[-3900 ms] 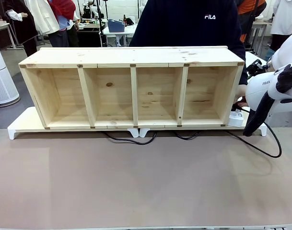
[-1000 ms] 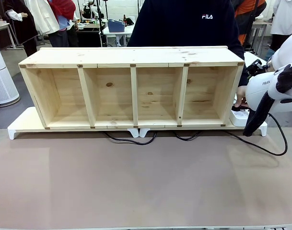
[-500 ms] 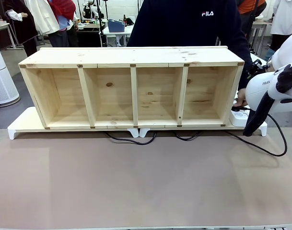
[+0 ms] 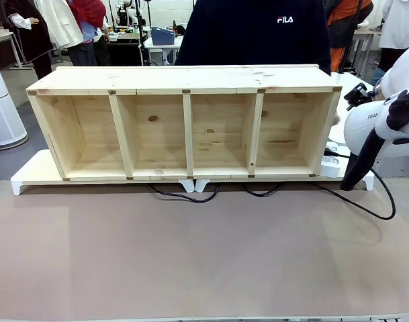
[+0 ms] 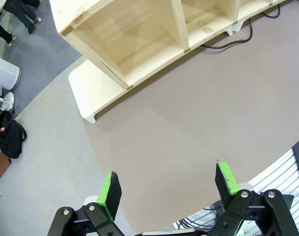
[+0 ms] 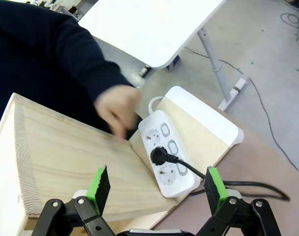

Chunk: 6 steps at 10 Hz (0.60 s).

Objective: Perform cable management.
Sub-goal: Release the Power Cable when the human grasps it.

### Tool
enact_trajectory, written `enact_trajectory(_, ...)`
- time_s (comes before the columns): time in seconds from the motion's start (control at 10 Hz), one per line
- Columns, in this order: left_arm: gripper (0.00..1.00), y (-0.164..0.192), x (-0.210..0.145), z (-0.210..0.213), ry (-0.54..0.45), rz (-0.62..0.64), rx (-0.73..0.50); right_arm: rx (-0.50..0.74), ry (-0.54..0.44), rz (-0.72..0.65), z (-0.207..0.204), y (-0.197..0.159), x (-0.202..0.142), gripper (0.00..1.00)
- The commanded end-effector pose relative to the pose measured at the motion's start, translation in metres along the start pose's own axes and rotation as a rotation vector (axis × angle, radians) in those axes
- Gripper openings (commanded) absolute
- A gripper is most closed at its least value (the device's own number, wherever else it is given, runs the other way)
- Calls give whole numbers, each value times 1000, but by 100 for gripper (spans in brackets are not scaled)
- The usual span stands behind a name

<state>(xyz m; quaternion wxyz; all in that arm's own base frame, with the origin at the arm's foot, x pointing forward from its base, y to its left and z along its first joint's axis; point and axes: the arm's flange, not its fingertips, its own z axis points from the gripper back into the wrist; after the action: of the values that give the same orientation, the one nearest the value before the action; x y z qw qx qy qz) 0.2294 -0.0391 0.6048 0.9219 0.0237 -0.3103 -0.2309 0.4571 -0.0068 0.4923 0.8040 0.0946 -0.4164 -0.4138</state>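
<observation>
The cable (image 4: 365, 208) is a thin black cord on the brown surface (image 4: 204, 255). In the front view it dips out in short loops from under the riser (image 4: 36, 171) below the middle of the shelf (image 4: 187, 127), then sweeps in a wide loop at the right, past the right arm (image 4: 385, 124), up to the strip (image 4: 332, 164)

At far left the white-and-wood riser stands on the surface with the wooden shelf on top of it. The shelf lies on its side, four open bays facing the robot, all bare. In the left wrist view the left end effector (image 5: 166, 189) hangs above bare surface near the shelf's left end, its green pads (image 5: 110, 189) spread wide with nothing between them

Behind the shelf's middle stands a person in a dark top (image 4: 258, 33)

At the right, the right wrist view looks down on the shelf's end panel, with the white strip lying just beside it on the riser. The cable's plug (image 6: 159, 156) sits in the strip's middle socket, and the cord runs from it off the riser and along the surface. The person's hand (image 6: 117, 110) is blurred, just above the strip's far end, at the shelf's edge; whether it touches either I cannot tell. The right end effector (image 6: 156, 189) hovers over this spot with its jaws fully apart, gripping nothing
</observation>
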Motion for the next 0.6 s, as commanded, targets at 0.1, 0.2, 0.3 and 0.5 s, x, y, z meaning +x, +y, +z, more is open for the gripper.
enact_trajectory(0.1, 100, 0, 2, 0, -12, 2, -3, -8, 5, 2, 0, -1, 0, 100)
enact_trajectory(0.2, 100, 0, 2, 0, -12, 2, -3, -8, 5, 2, 0, -1, 0, 100)
enact_trajectory(0.3, 100, 0, 2, 0, -12, 2, -3, -8, 5, 2, 0, -1, 0, 100)
enact_trajectory(0.5, 100, 0, 2, 0, -12, 2, -3, -8, 5, 2, 0, -1, 0, 100)
